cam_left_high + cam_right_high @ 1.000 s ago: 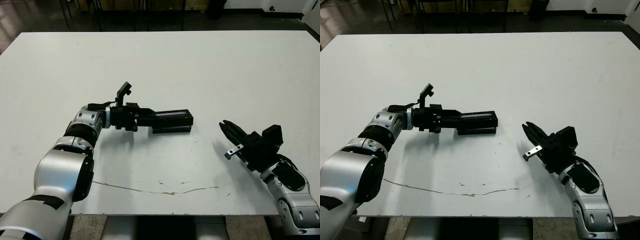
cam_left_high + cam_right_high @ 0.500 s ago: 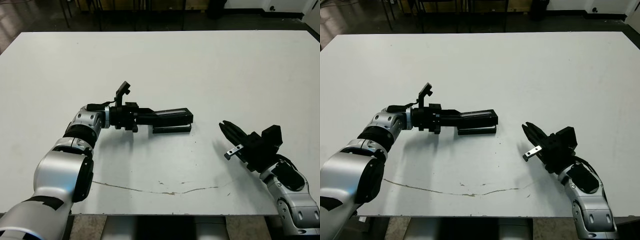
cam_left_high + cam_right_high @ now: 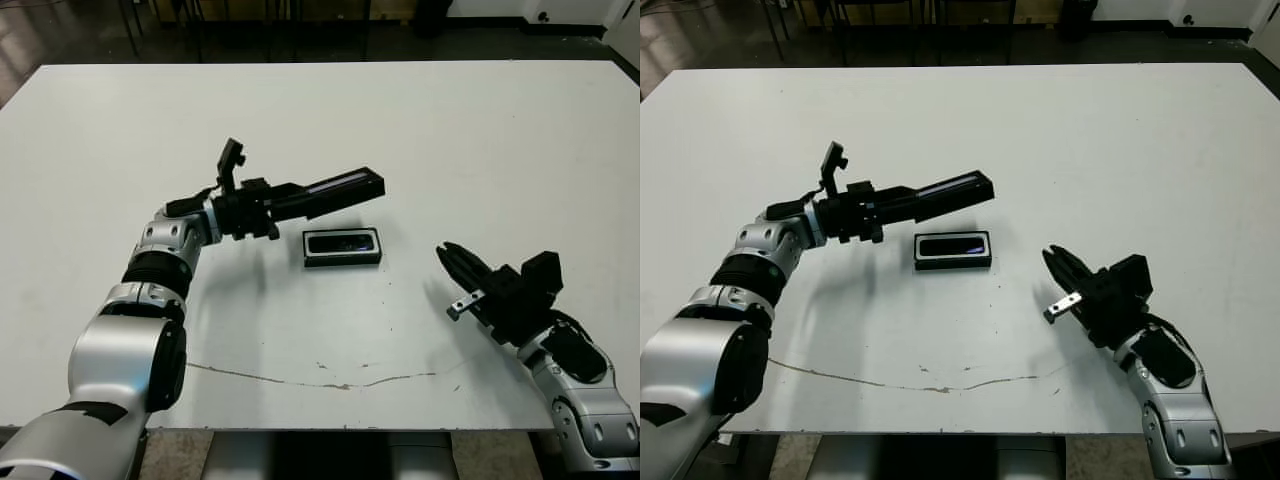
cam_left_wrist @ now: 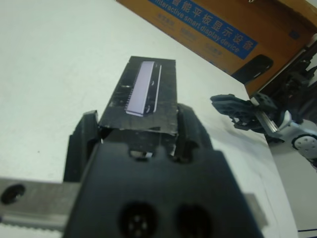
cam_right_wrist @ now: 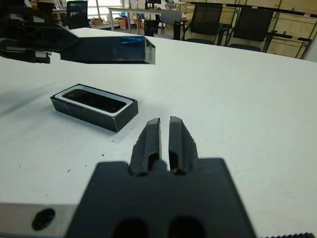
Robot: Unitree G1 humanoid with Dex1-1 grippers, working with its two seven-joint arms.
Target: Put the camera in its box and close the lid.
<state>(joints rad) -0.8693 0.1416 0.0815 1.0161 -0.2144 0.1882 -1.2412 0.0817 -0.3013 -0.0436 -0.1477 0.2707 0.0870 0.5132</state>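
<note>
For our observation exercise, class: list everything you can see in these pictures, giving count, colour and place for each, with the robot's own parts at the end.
Table: one, white, under everything.
Box: one, black with white lining, mid-table, open.
Camera: one, black, lying inside the box.
Lid: one, black with a grey stripe, held in the air behind the box, tilted.
Chairs: several, black, beyond the table.
Orange board: one, with a blue label, beyond the table.
Left gripper: one, black, shut on the lid.
Right gripper: one, black, fingers together, empty, right of the box.
</note>
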